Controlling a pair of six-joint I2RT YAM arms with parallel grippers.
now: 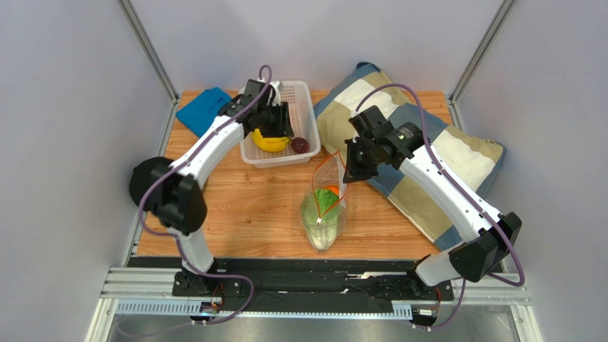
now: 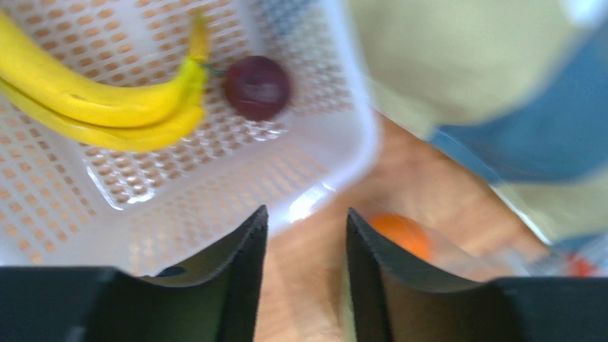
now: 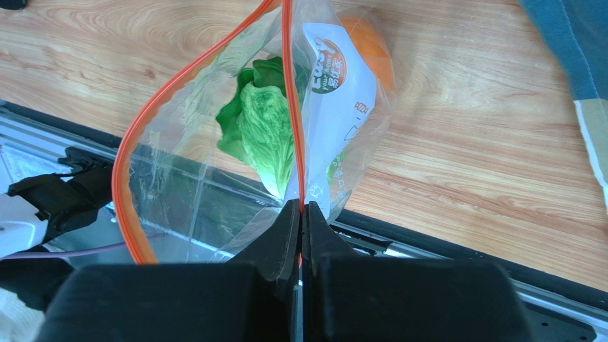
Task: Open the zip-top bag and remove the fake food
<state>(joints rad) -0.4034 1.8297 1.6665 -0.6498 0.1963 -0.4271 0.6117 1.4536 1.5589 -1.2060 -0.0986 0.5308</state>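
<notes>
We see the zip-top bag [image 1: 327, 214] standing on the wooden table [image 1: 242, 206], near its front edge and between the two arms, with its mouth pulled up towards the right gripper [image 1: 346, 169]. It is a clear, crinkly pouch. Its orange-red zip strip [image 3: 132, 149] is parted into a wide loop, so the mouth gapes open. A white label [image 3: 342, 100] with an orange-and-green logo covers part of one wall.

Inside the bag lie the green-and-white lettuce head [image 3: 260, 128] and, behind the label, the orange [image 3: 375, 53].

The right gripper's jaws are pressed together on one side of the zip strip, pinching the rim of the bag.

The banana bunch [image 1: 271, 142] and the dark purple fruit [image 1: 300, 144] lie side by side in the white perforated basket [image 1: 303, 96] at the back of the table. The left gripper [image 1: 277, 127] hangs over that basket, jaws apart with nothing between them.

In the left wrist view, beyond the fingers [image 2: 242, 271], a blurred orange shape [image 2: 403, 235] is probably the orange seen through the plastic. A patchwork cushion [image 1: 442, 157] lies to the right of the basket.
</notes>
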